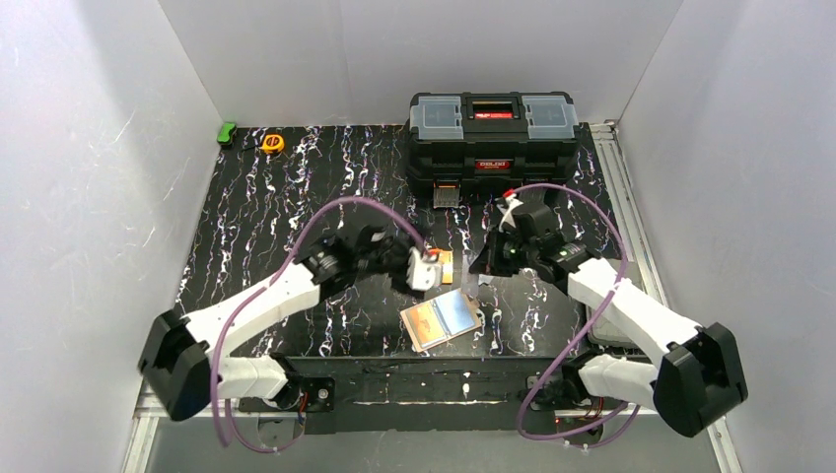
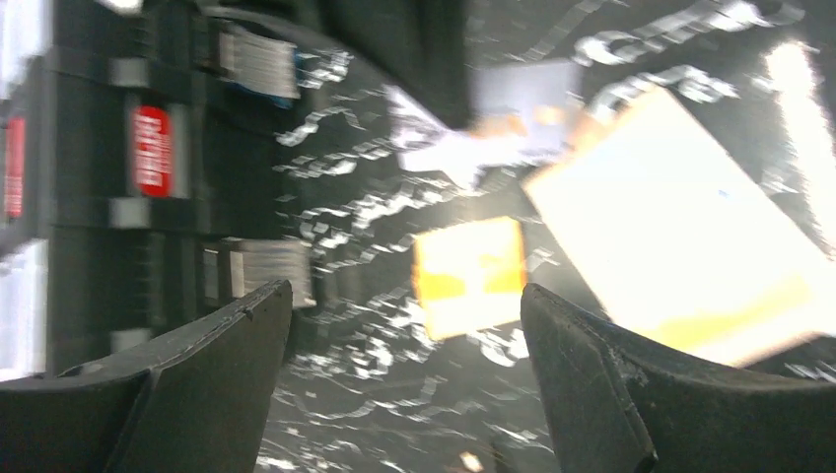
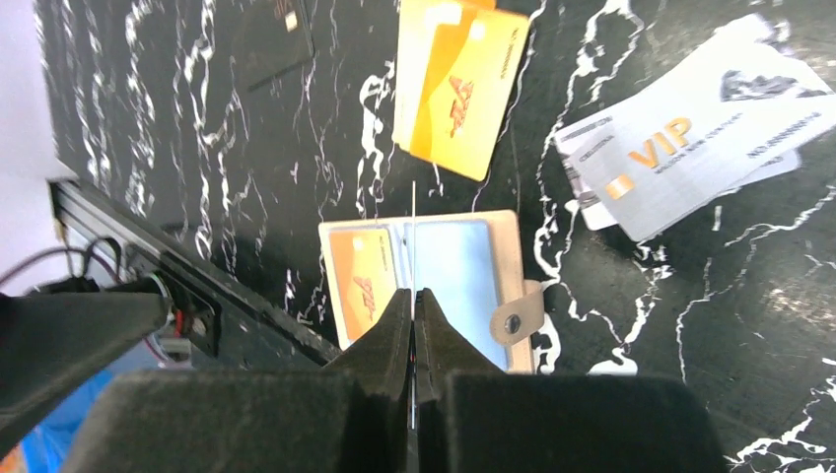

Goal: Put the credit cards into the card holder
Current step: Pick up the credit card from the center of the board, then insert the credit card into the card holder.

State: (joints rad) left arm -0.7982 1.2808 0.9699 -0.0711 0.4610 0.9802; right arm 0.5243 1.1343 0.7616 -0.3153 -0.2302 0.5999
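Black marbled counter, big black toolbox at the back, not involved. Both arms reach toward the middle. Left gripper hangs wide open with nothing between its fingers, just by the loose orange cards, which lie overlapped beyond the card holder. Right gripper is closed tight, poised by the holder's snap-tab end. A thin pale edge runs out from between its fingers – looks like a thin card held edge-on, which one I can't tell. The holder lies open and flat near the front edge, snap tab sticking out. One orange card sits in one half, and the other half holds a pale blue one. Silver VIP cards are off to the side, and a dark shape that may be the black card is flat on the counter

Step, as I read it: mid-insertion, two in, more out. Next the right gripper has to lay its card over and line it up with the pocket mouth – the holder is loose and may slide, so the left could pin it
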